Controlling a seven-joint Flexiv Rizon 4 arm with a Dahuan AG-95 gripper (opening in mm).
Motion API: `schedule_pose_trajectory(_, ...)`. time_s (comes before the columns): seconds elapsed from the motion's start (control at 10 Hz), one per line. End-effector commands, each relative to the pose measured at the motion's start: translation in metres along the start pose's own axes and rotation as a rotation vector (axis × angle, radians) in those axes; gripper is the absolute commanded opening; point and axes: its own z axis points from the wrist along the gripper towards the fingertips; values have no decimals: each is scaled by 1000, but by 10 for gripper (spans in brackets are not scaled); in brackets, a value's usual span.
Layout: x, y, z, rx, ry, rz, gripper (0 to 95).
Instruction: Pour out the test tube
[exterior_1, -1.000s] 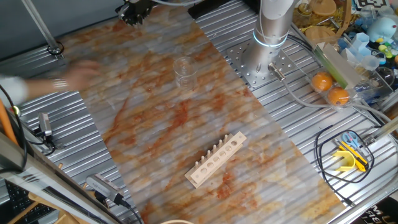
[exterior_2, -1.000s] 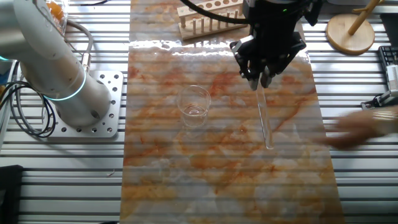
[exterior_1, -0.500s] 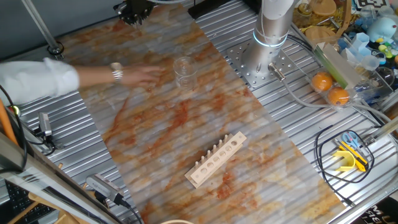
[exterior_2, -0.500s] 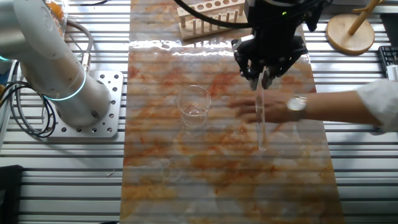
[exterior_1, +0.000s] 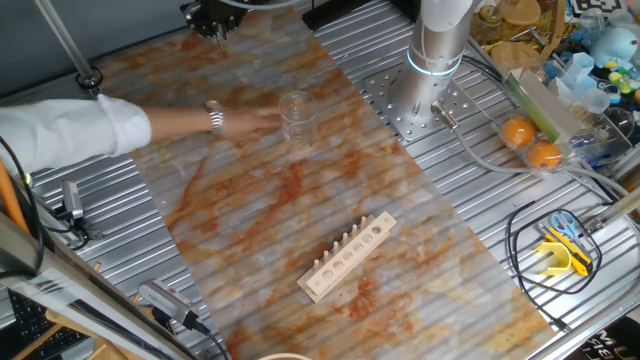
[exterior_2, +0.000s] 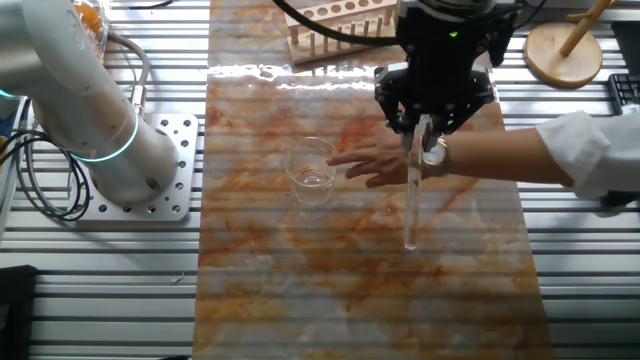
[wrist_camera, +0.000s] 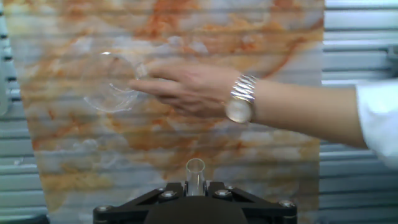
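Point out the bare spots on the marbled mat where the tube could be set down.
Bare mat lies between the beaker and the wooden rack. It is crowded beside the beaker, where a person's hand reaches in under the gripper holding the test tube.

Desk (exterior_1: 470, 230): ribbed silver aluminium top, slats running across. Orange-and-grey marbled mat (exterior_1: 300, 210) laid over its middle. Black cables (exterior_1: 530, 250) coiled at one edge. Cluttered corner holds two oranges (exterior_1: 530, 142). Round pale wooden stand (exterior_2: 565, 50) sits at the far edge.
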Motion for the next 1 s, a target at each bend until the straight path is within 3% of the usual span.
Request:
schedule_pose_trajectory(0.1,3,0,2,9,-3,23,0)
schedule_pose_trajectory(0.5,8,-2,7,1,-6,-22,0)
schedule_pose_trajectory(0.6,11,-5,10,0,-41,-56,0)
schedule_pose_trajectory(0.7,14,-8,13,0,-56,-79,0)
schedule_pose_trajectory(0.9,16,-13,15,-9,-34,-106,0)
schedule_pose_trajectory(1.0,15,-15,14,-13,-36,-116,0)
